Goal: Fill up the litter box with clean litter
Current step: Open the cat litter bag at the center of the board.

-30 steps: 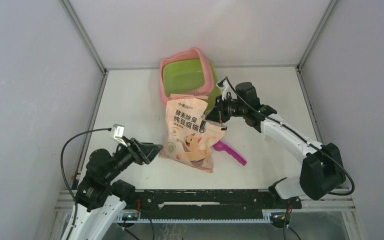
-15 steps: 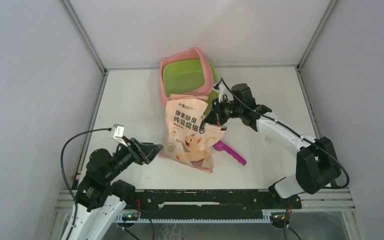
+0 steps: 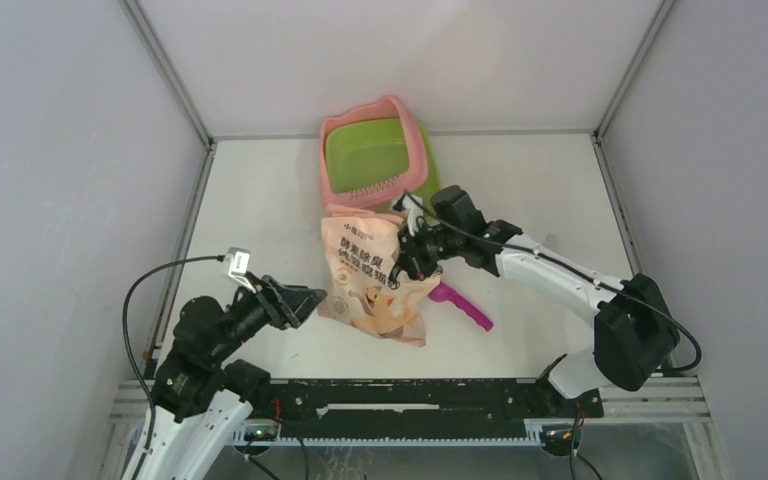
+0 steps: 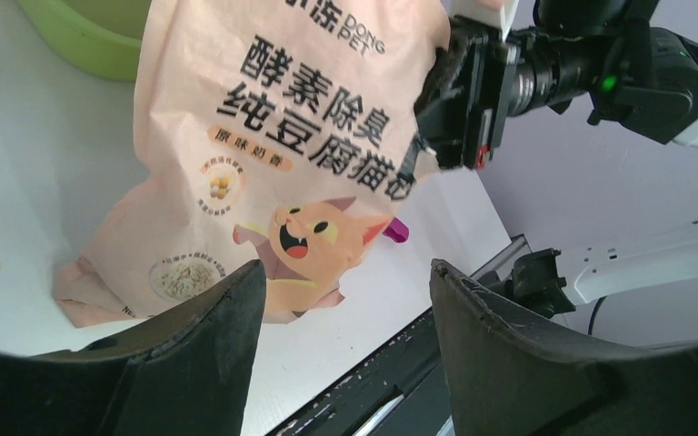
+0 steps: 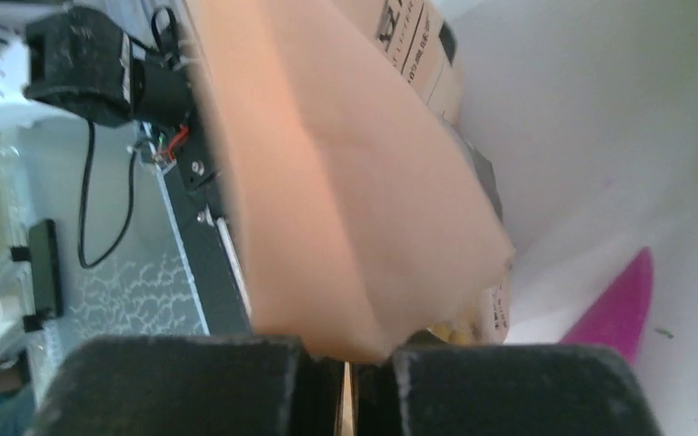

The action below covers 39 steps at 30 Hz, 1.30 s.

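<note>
Left arm (image 3: 205,340) sits bottom left, left gripper (image 3: 300,300) wide open; right arm (image 3: 560,280) reaches center, right gripper (image 3: 403,263) pinching the bag (image 3: 365,280).

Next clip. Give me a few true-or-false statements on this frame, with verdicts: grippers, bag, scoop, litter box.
The right gripper is shut on the edge of the bag. True.
The left gripper holds the scoop. False: it is open and empty; the scoop lies on the table by the bag.
The litter box stands farther from the arms than the bag. True.
The bag lies inside the litter box. False: its base rests on the table.
</note>
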Available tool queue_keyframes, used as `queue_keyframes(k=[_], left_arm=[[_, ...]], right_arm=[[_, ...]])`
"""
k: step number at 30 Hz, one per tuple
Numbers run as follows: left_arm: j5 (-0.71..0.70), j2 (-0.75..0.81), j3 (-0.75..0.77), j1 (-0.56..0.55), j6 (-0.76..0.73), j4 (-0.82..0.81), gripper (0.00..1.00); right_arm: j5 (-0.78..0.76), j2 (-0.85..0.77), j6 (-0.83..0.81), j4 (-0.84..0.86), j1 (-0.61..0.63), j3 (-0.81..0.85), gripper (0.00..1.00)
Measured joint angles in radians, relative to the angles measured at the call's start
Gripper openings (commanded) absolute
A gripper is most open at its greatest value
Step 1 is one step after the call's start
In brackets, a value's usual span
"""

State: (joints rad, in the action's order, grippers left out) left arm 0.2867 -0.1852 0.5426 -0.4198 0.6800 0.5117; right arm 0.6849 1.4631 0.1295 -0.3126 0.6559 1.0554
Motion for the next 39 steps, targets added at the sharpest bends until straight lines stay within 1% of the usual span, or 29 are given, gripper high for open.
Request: queue_keyframes(k=[1, 3, 4, 9, 10, 12, 13, 17, 19, 23, 25, 28, 33, 34, 35, 36, 39], left_arm=[[0.001, -0.001, 0.000, 0.000, 0.000, 0.000, 0.70], [0.004, -0.003, 0.000, 0.000, 0.000, 0.000, 0.70], [0.005, -0.004, 0.000, 0.000, 0.000, 0.000, 0.70], [0.005, -0.004, 0.000, 0.000, 0.000, 0.002, 0.70], [0.005, -0.004, 0.000, 0.000, -0.001, 0.003, 0.71], [0.004, -0.004, 0.004, 0.000, -0.004, 0.014, 0.71], [0.003, -0.004, 0.006, 0.000, -0.007, 0.019, 0.71], [-0.013, 0.007, 0.034, 0.000, -0.008, 0.056, 0.73], [-0.026, 0.019, 0.059, -0.001, -0.008, 0.086, 0.75], [-0.062, 0.027, 0.147, -0.002, -0.003, 0.130, 0.80], [-0.076, 0.031, 0.187, -0.002, 0.002, 0.140, 0.81], [-0.079, 0.032, 0.212, -0.002, 0.010, 0.148, 0.82], [-0.109, -0.005, 0.195, -0.002, 0.041, 0.208, 0.87], [-0.119, -0.020, 0.184, -0.002, 0.053, 0.214, 0.89], [-0.127, -0.042, 0.175, -0.002, 0.062, 0.223, 0.95], [-0.132, -0.064, 0.169, -0.002, 0.070, 0.233, 0.99], [-0.145, -0.159, 0.145, -0.002, 0.102, 0.244, 1.00]], right_arm=[[-0.018, -0.001, -0.012, -0.009, 0.026, 0.002, 0.11], [-0.076, -0.012, -0.033, -0.037, 0.093, 0.002, 0.22], [-0.099, -0.020, -0.040, -0.048, 0.123, 0.002, 0.26], [-0.243, -0.090, -0.085, -0.074, 0.298, 0.000, 0.39], [-0.261, -0.101, -0.089, -0.078, 0.321, -0.001, 0.43], [-0.307, -0.124, -0.101, -0.083, 0.379, -0.008, 0.48], [-0.336, -0.133, -0.105, -0.084, 0.409, -0.014, 0.50], [-0.449, -0.147, -0.123, -0.078, 0.549, -0.047, 0.50], [-0.508, -0.148, -0.126, -0.049, 0.610, -0.080, 0.50], [-0.641, -0.138, -0.128, 0.010, 0.716, -0.160, 0.50], [-0.707, -0.121, -0.126, 0.042, 0.748, -0.182, 0.50], [-0.789, -0.091, -0.123, 0.087, 0.764, -0.194, 0.50], [-0.859, -0.054, -0.125, 0.143, 0.753, -0.215, 0.50], [-0.865, -0.053, -0.126, 0.153, 0.749, -0.224, 0.50], [-0.868, -0.055, -0.126, 0.164, 0.745, -0.233, 0.50], [-0.869, -0.058, -0.126, 0.174, 0.741, -0.243, 0.50], [-0.867, -0.080, -0.127, 0.196, 0.737, -0.270, 0.50]])
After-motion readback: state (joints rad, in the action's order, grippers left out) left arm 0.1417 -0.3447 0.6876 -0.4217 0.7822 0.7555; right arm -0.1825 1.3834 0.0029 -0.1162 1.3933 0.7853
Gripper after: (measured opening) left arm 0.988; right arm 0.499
